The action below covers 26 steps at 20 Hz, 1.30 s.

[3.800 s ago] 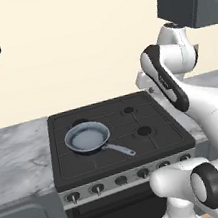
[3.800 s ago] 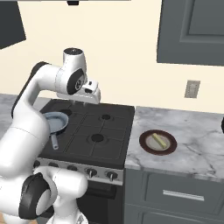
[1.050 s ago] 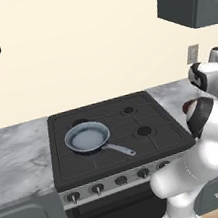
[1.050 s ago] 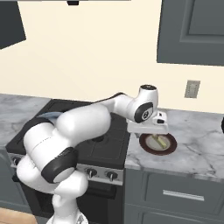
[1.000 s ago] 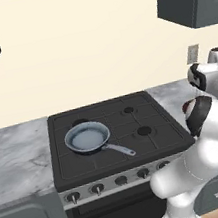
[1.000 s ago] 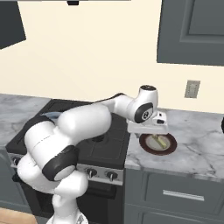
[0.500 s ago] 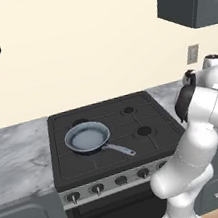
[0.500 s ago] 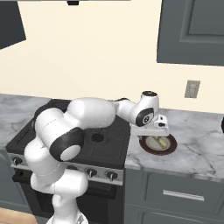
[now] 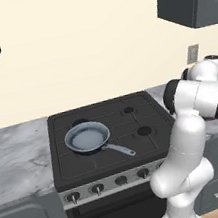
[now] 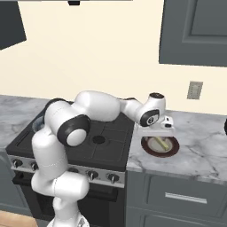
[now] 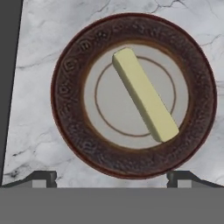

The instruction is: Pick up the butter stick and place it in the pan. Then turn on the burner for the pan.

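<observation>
**Gripper above the butter plate**

The gripper hangs over the brown plate on the marble counter, jaws wide apart, empty. The butter stick lies diagonally on the plate. Raised rim marks are unreadable. The pan sits on the stove.

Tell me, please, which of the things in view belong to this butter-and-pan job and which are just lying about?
Belonging to the job:
- butter stick, lying on the plate
- pan, on the stove's front left
- burner under the pan, hidden by it
- gripper, open above the butter stick

Just lying about:
- brown plate
- other burners
- wall outlet
</observation>
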Motion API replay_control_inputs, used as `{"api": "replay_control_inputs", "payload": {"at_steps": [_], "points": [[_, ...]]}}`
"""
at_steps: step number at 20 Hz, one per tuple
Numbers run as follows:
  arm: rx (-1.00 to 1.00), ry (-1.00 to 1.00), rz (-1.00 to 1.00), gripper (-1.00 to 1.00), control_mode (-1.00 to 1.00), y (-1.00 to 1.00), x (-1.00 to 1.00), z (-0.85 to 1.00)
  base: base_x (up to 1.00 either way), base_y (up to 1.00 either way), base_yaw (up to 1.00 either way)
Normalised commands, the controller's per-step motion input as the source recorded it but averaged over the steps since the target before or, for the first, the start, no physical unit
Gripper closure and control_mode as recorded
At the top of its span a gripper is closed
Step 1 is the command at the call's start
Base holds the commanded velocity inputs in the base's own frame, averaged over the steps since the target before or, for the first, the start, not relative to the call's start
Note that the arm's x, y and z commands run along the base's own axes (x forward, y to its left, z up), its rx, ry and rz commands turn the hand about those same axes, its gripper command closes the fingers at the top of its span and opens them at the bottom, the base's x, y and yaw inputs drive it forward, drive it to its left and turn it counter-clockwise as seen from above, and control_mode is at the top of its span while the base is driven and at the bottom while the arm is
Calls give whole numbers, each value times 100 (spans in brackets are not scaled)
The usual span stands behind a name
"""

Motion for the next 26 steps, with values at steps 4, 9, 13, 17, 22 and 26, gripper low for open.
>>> {"api": "replay_control_inputs", "payload": {"at_steps": [4,9,13,17,22,26], "points": [[1,0,0,-100,-100,-4,8,-5,0,0,0],[0,0,0,-100,-100,0,4,-13,0,0,0],[0,0,0,-100,-100,0,10,-14,0,0,0],[0,0,0,-100,-100,0,13,-16,0,0,0],[0,0,0,-100,-100,0,9,-14,0,0,0],[1,0,1,-100,-100,-4,7,-12,0,0,0]]}}
